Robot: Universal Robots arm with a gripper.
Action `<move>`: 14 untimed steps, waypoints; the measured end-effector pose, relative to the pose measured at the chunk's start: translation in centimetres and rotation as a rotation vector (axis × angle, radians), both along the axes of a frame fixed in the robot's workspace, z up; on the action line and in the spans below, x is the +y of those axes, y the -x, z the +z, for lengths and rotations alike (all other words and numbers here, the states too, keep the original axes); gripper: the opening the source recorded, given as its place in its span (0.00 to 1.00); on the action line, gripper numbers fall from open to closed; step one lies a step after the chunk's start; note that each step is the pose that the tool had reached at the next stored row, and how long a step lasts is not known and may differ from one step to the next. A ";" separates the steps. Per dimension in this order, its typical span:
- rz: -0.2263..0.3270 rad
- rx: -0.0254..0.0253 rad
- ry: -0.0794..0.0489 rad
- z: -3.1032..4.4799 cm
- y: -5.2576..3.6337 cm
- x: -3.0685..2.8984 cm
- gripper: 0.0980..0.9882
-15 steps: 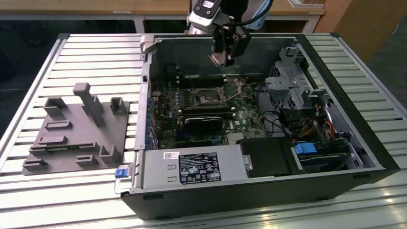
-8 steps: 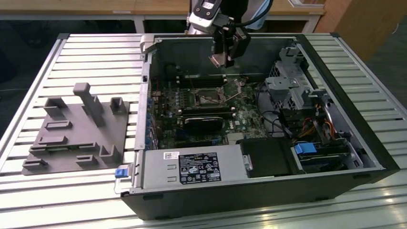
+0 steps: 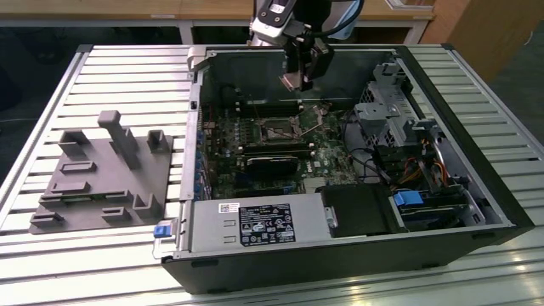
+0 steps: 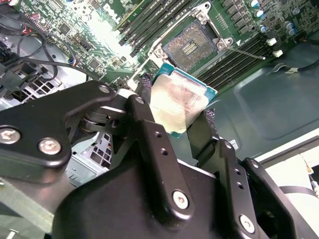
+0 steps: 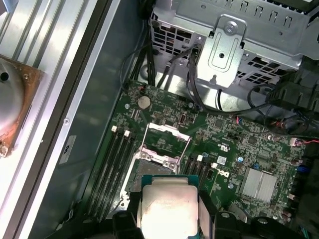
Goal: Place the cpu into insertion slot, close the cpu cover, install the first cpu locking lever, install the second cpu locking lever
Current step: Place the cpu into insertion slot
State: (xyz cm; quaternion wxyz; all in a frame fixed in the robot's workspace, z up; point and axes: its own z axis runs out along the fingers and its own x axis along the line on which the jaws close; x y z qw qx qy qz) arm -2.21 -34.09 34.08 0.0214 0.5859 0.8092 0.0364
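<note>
My gripper (image 3: 293, 78) hangs inside the open computer case, above the far part of the motherboard, shut on the cpu (image 3: 291, 82). In the second wrist view the cpu (image 4: 177, 104), a pale silver square on a teal base, sits clamped between the two black fingers (image 4: 145, 107). Past it lies the insertion slot (image 4: 192, 45), a dark square recess with gold contacts and a silver rim, with nothing in it. In the exterior view the slot (image 3: 276, 132) is below and nearer than the gripper. In the first wrist view the cpu cover (image 5: 167, 128) appears raised open beyond the cpu (image 5: 169, 206).
The case walls (image 3: 200, 95) ring the board. A black heatsink block (image 3: 272, 167) and a grey power supply (image 3: 255, 223) lie nearer than the slot. A metal drive cage (image 3: 383, 108) with cables is on the exterior view's right. A grey fixture (image 3: 102, 178) sits on the slatted table.
</note>
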 end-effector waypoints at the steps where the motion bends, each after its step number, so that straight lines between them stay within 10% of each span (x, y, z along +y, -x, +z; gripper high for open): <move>1: -0.003 0.0000 0.000 -0.03 0.00 0.00 0.49; 14: -0.034 0.0000 0.000 -0.40 0.00 0.00 0.49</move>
